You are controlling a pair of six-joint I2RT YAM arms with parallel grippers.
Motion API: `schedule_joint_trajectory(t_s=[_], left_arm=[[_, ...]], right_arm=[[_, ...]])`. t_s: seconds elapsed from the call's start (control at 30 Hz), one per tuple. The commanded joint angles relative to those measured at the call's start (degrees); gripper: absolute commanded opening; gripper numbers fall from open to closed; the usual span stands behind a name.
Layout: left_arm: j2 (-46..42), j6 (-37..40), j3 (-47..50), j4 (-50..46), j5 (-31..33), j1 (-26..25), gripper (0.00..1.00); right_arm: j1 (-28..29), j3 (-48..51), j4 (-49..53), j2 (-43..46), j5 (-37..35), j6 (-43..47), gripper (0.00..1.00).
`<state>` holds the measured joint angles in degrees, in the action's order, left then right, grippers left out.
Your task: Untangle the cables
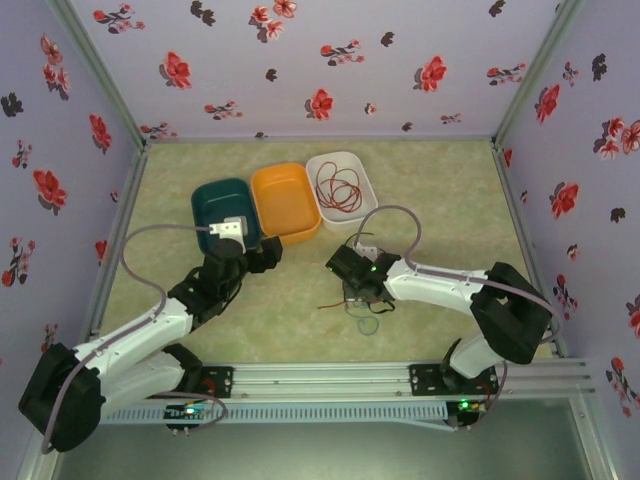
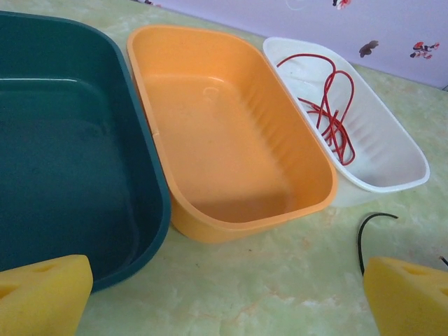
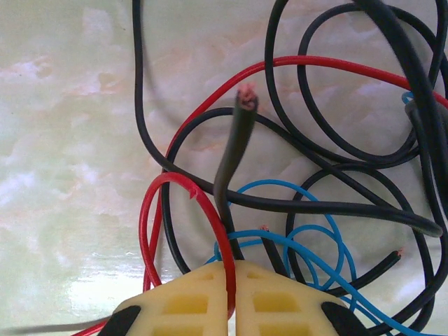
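I'm pinching a red wire (image 3: 149, 203) in my closed right gripper (image 3: 231, 273), the left gripper (image 2: 227, 290) gaping empty; next, I judge, comes a gentle lift clear.

Lilac walls printed with red and dark flowers (image 1: 400, 40), grey metal corner posts (image 1: 100, 72), pale green marbled tabletop (image 1: 440, 190)

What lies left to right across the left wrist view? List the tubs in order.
green tub → orange tub → white tub, with a red cable lying in it.
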<state>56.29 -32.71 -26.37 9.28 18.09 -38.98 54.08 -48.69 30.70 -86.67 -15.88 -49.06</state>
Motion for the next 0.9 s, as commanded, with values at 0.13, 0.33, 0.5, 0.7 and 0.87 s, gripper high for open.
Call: schedule_joint_trajectory(t_s=[0.13, 0.33, 0.5, 0.7, 0.87], left_arm=[[0.8, -1.0, -1.1, -0.4, 1.9, 0.4, 1.00], [0.8, -1.2, -1.1, -0.1, 1.9, 0.4, 1.00], [1.0, -0.6, -1.2, -0.3, 1.8, 0.4, 1.00], [1.0, 1.4, -1.6, 1.1, -2.1, 0.4, 1.00], [0.9, 4.5, 0.1, 8.0, -9.7, 0.4, 1.00]], right_arm=[[-0.3, -0.9, 3.0, 6.0, -2.1, 2.1, 0.14], [-0.3, -1.3, 3.2, 10.6, -1.5, 4.2, 0.00], [0.5, -2.9, 2.8, 13.8, -1.1, 7.5, 0.00], [2.6, -6.0, 2.5, 17.8, -2.0, 14.4, 0.00], [3.4, -8.2, 2.5, 20.3, -2.3, 19.9, 0.00]])
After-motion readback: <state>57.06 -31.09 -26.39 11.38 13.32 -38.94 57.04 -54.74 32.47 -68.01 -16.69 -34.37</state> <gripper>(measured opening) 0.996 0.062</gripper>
